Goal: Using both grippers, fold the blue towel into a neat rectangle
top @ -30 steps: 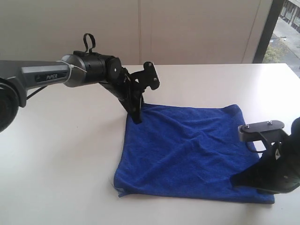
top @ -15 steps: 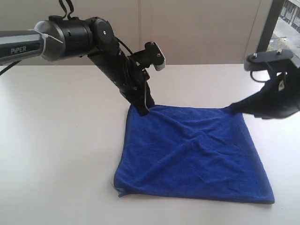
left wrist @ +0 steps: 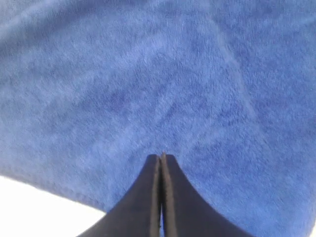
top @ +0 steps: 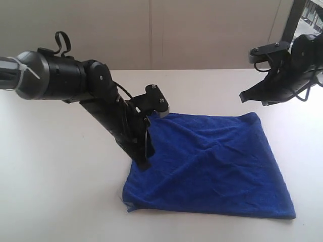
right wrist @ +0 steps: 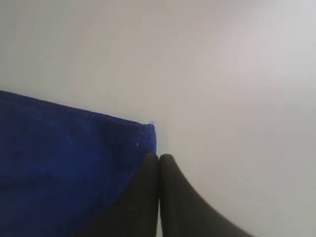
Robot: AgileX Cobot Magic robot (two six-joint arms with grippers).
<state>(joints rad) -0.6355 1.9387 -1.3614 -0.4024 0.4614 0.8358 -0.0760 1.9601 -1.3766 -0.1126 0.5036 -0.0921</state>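
Black plates of the left gripper (top: 144, 164) are pressed tight together, nothing pinched between them, with the tip at the 9 o'clock edge of the towel (top: 212, 161). Whether it bears on the cloth or stays just clear of it, I cannot tell. Over at 1 o'clock the right gripper (top: 244, 97) is also closed and empty, off the cloth and near its far right corner.

The towel lies spread flat on the table (top: 60, 181), creased across the middle. Its far edge runs straight from 11 to 1, and the 7 o'clock corner is a little ragged. There is plenty of bare table at 9 o'clock, a fair strip at 12 up to the wall (top: 202, 30), and less at 3. At 6 the near edge sits close to the bottom of the exterior view.

The left wrist view shows the shut left gripper (left wrist: 161, 157) over blue pile (left wrist: 158, 74) with a sliver of white table beside it, so the cloth's edge is right there. The right wrist view gives what the exterior cannot: the closed tips (right wrist: 159, 157) line up just beside the towel's corner (right wrist: 59, 163), with bare table (right wrist: 227, 74) beyond.
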